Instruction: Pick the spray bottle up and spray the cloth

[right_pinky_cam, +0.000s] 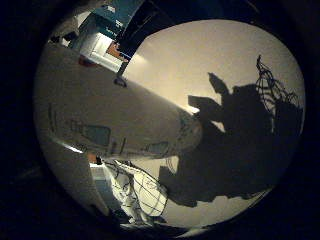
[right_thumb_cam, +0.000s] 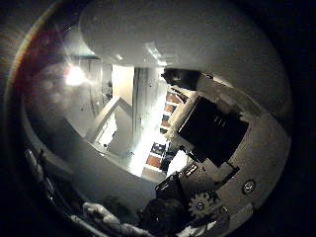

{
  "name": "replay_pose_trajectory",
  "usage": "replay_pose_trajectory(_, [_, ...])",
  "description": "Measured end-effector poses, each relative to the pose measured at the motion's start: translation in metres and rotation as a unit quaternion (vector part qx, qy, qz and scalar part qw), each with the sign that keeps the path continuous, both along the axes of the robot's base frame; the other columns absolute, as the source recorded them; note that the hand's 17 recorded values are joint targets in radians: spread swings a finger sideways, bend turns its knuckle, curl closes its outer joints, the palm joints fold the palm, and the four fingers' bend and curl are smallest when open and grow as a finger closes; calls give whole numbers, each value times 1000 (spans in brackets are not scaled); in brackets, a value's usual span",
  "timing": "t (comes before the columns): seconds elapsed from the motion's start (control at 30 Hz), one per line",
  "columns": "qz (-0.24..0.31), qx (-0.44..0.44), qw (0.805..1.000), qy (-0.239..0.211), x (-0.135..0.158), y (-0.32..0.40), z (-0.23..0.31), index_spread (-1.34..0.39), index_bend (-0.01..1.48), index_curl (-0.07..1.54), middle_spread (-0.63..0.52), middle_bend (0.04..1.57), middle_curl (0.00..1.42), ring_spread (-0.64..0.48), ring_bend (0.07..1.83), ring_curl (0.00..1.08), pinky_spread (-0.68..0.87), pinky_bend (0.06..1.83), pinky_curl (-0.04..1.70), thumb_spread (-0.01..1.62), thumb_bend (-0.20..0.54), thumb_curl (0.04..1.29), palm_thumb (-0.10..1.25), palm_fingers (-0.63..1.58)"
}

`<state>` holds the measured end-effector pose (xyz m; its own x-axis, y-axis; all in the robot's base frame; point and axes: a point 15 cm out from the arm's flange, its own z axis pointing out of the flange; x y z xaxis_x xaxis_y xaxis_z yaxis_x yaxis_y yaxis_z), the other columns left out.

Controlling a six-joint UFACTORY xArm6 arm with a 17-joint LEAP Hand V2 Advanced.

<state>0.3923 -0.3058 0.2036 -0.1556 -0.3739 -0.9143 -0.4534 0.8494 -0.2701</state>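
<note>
Spray bottle (right_pinky_cam: 115,115) fills view close to palm, nozzle end hidden, lying across above worktop (right_pinky_cam: 200,55); checked cloth (right_pinky_cam: 145,192) partly hidden; robot hand (right_thumb_cam: 217,148) curled, grasping bottle.

The spray bottle (right_thumb_cam: 197,37) fills much of the view, its smooth white body pressed close to the palm. Beside it the hand (right_thumb_cam: 222,148) shows its own white and black parts and a small gear, with fingers curled against the bottle. Farther off, a bright lamp (right_thumb_cam: 75,75) glares in a dim room
</note>
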Motion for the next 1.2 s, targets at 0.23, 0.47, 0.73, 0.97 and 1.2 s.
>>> replay_pose_trajectory(0.23, [11,21,999,-26,9,10,15,-188,1020,709,-97,1187,660,-154,1340,541,-232,1213,510,916,-9,441,1056,1283])
replay_pose_trajectory(0.47, [46,-18,997,-60,13,27,78,-160,1121,701,-76,1276,652,-152,1407,569,-199,1264,608,927,-15,489,1090,1228])
replay_pose_trajectory(0.73, [148,-96,984,-19,1,72,119,-154,1162,673,-70,1308,625,-152,1431,578,-183,1253,686,974,-20,519,1094,1218])
replay_pose_trajectory(0.97, [239,-180,953,43,-8,120,141,-154,1179,655,-69,1319,606,-154,1440,575,-185,1214,735,1068,-17,503,1012,1224])
replay_pose_trajectory(1.2, [334,-268,897,109,-13,178,141,-151,1190,640,-69,1324,594,-154,1445,570,-211,1188,776,1078,-16,484,1012,1227])
